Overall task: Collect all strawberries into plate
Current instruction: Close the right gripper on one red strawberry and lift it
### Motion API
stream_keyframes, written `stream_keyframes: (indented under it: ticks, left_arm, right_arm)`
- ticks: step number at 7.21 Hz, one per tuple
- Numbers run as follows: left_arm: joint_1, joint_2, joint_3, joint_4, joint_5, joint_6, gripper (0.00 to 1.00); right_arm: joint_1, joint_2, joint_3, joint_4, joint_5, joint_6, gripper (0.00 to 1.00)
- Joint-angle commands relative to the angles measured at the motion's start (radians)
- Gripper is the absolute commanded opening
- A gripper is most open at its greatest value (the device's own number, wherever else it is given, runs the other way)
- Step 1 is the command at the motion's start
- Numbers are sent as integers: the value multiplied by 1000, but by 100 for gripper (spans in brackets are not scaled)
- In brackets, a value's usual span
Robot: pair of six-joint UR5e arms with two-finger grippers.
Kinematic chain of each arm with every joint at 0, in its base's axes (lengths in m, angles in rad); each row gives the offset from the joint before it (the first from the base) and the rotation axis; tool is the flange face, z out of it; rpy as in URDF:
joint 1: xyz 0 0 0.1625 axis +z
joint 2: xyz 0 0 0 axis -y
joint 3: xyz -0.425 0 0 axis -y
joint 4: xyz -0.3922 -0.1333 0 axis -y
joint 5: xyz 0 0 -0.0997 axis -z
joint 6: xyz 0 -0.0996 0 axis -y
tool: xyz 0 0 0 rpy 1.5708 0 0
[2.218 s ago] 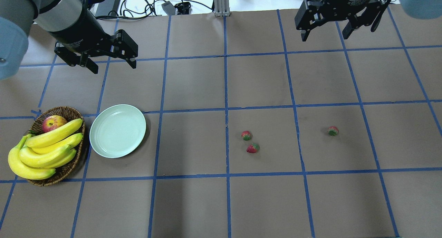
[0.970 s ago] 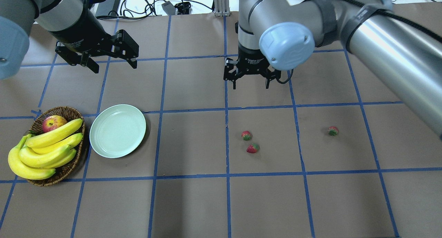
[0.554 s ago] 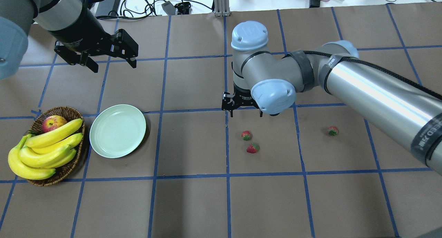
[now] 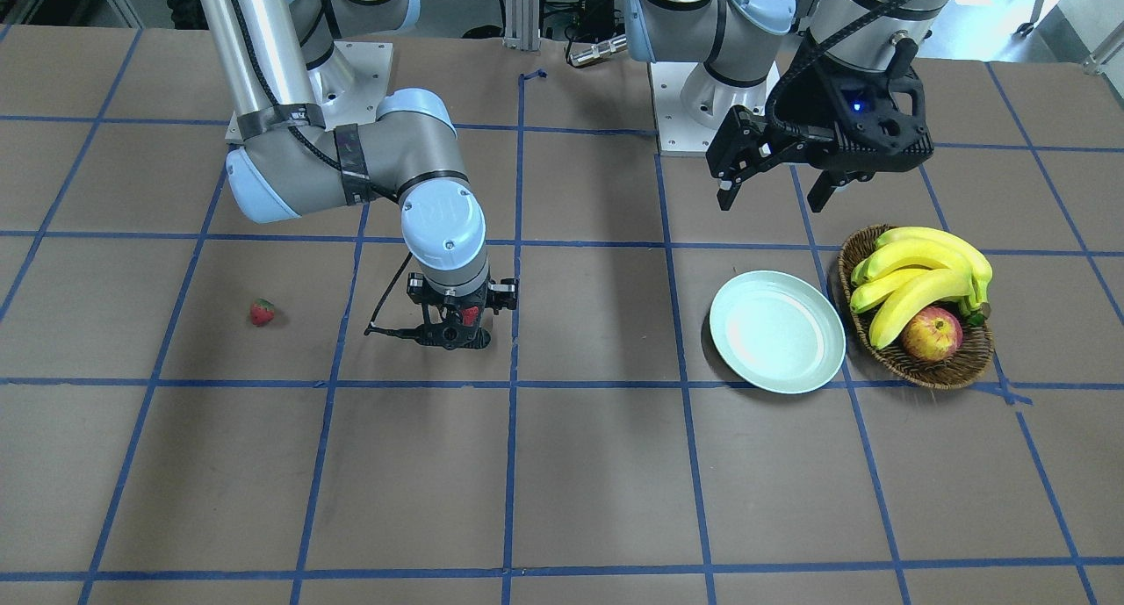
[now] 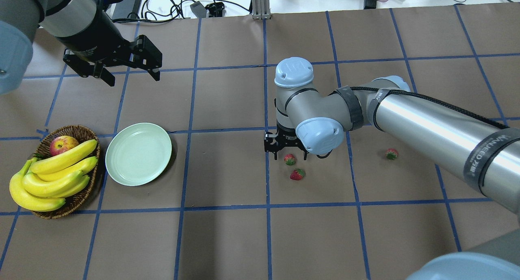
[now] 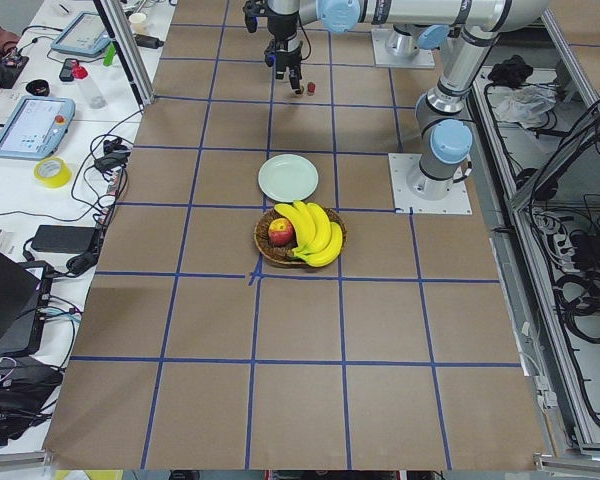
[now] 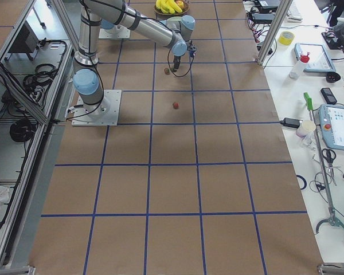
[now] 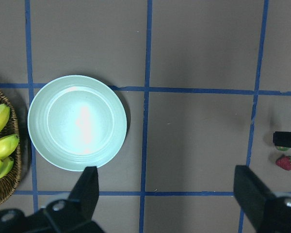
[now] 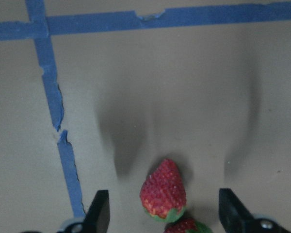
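Plate (image 5: 138, 154) lies empty at 9 o'clock on the desk (image 5: 227, 239), with the left hand (image 5: 133, 80) hovering open at its 11. Right hand (image 5: 290, 155), open, straddles one strawberry (image 9: 163, 190). A neighbour (image 5: 297, 174) lies just beside its cap, so closing could knock it or squeeze the slick fruit out. In the wrist view its tip points to 12, long axis 12–6. A third strawberry (image 5: 391, 154) lies off at 3.

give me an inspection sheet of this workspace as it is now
surface: table, brown paper with blue tape grid, no spills seen
job's things: plate empty; first strawberry between the fingers of the right gripper; second strawberry just beside it; third strawberry apart, on the table
clutter: basket holding bananas and apple
grippers: left gripper open, raised beyond the plate; right gripper open, low
cables: black cable along right arm; loose cables past table edge
surroundings: bench with tablets, tape roll
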Motion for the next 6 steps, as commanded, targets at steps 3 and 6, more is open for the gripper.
stream_keyframes:
  ticks: [3,6]
  left_arm:
    - [0,1,6,1,-1,-5,100]
    - [0,1,6,3,-1,-7,100]
  right_arm:
    - [0,8,3,-6,16,-2,19]
    - [0,4,-20,-6,31,3,1]
